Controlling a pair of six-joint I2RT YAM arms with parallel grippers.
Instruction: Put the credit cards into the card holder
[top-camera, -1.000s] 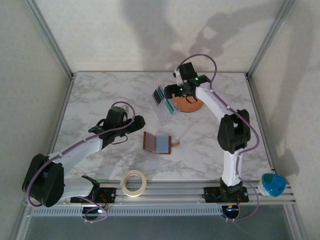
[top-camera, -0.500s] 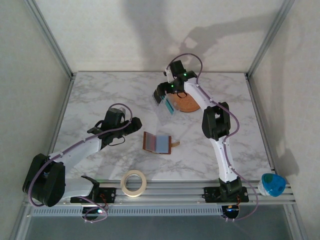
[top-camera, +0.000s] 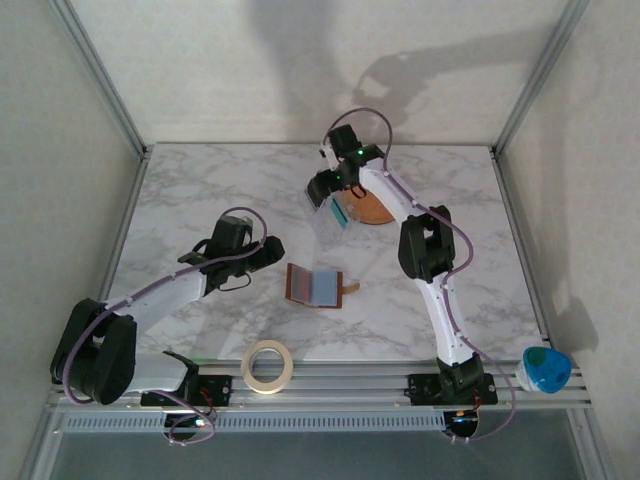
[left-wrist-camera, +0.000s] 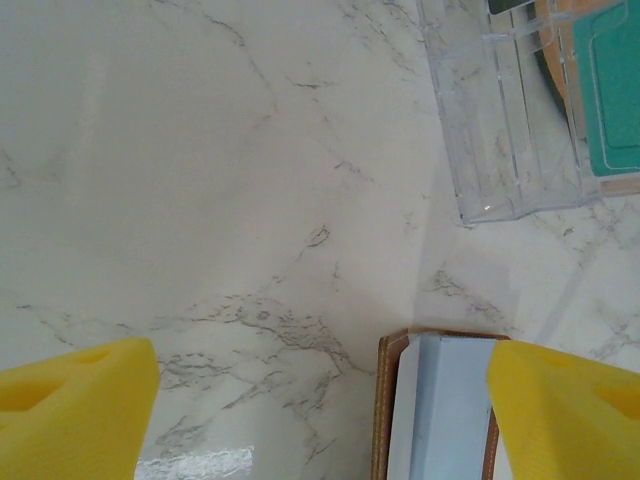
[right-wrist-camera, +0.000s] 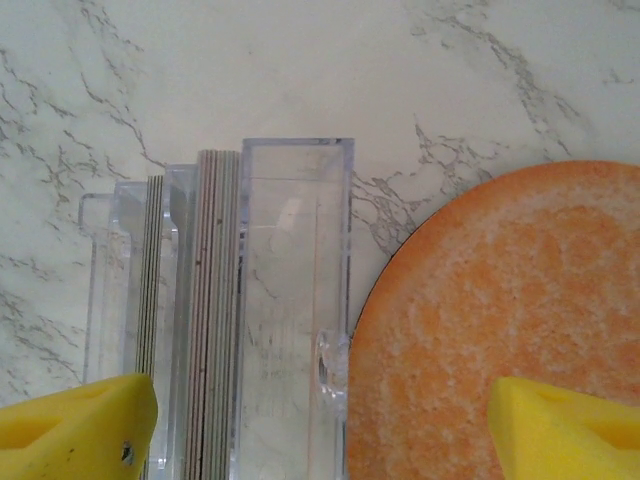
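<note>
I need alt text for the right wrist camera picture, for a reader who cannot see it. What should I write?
A clear plastic case holding credit cards stacked on edge lies on a marble table, next to a round orange plate. The right tool shows two yellow fingertips wide apart at the bottom corners.

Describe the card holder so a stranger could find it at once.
On the marble table, look at the middle. The card holder lies open there, on the near side of the clear plastic case and orange plate. It alone is brown leather, with pale plastic sleeves inside it.
</note>
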